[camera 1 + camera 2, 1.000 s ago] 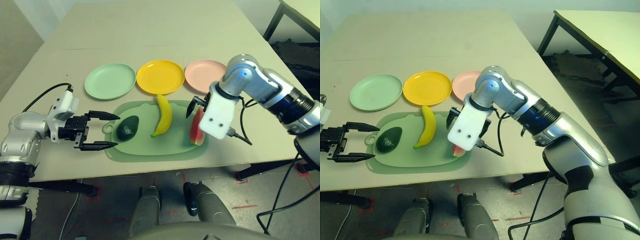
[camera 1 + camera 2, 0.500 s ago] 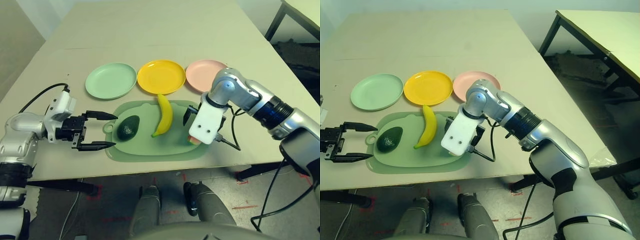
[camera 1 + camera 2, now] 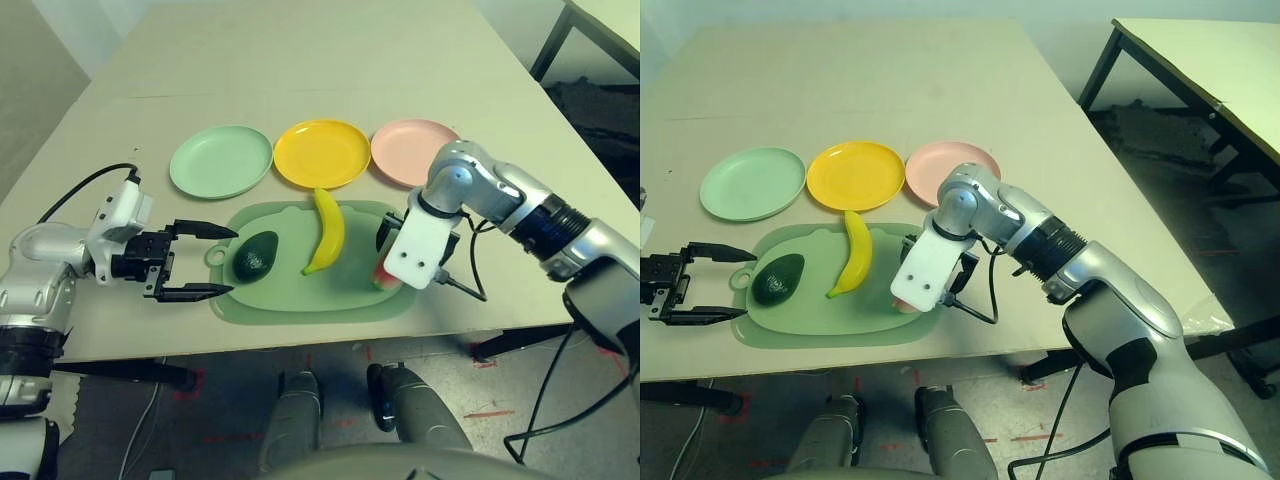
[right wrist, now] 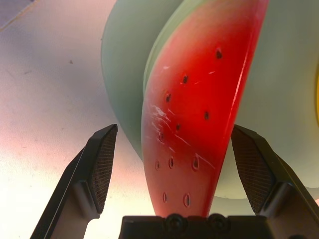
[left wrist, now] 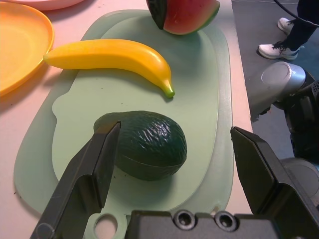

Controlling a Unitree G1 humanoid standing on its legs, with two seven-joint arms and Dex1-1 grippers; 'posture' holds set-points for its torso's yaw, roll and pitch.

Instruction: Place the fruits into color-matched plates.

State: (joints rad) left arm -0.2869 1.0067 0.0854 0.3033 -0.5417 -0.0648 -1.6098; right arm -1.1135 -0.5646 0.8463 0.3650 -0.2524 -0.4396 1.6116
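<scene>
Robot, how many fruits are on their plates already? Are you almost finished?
None yet. The green plate, yellow plate and pink plate hold no fruit. The avocado, banana and watermelon wedge lie on the green mat. The right gripper is open around the watermelon, not squeezing it. The left gripper is open near the avocado. All three fruits remain to be moved.

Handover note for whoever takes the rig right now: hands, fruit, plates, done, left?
Left hand: open, level, beside the avocado, not touching.
Right hand: open, pointing down, fingers either side of the watermelon, not closed.
Avocado, banana and watermelon all lie on the mat.
Green plate, yellow plate, pink plate: nothing in them.
Done: nothing placed.
Left: all three fruits; likely watermelon to pink first.
</scene>
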